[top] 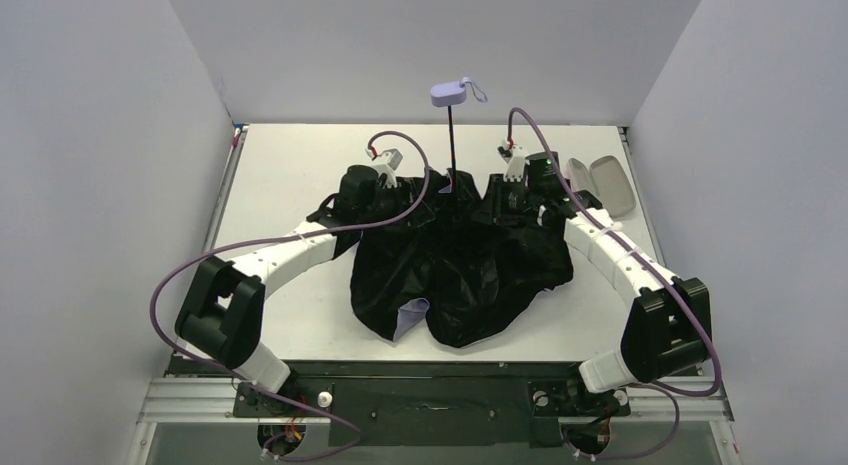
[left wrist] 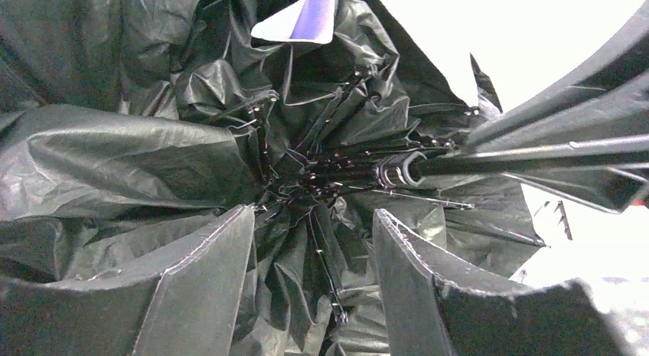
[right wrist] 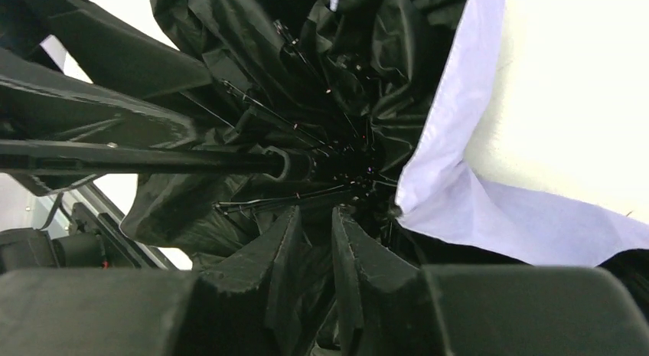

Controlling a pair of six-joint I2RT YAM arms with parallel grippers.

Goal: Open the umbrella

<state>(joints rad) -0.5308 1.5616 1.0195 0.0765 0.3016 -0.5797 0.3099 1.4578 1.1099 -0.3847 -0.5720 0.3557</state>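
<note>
Left gripper (left wrist: 314,241) jaws apart, right gripper (right wrist: 315,241) nearly together; both over umbrella (top: 460,275) ribs, on white table (top: 300,325).

Oval pale hinged case (top: 603,180) open on table (top: 290,175).

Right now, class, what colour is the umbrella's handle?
Pale lavender; the umbrella's handle shows best in the top external view.

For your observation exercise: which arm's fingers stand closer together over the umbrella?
The right gripper: only a thin slit parts its fingers. The left gripper shows a wide gap, with umbrella fabric between.
</note>
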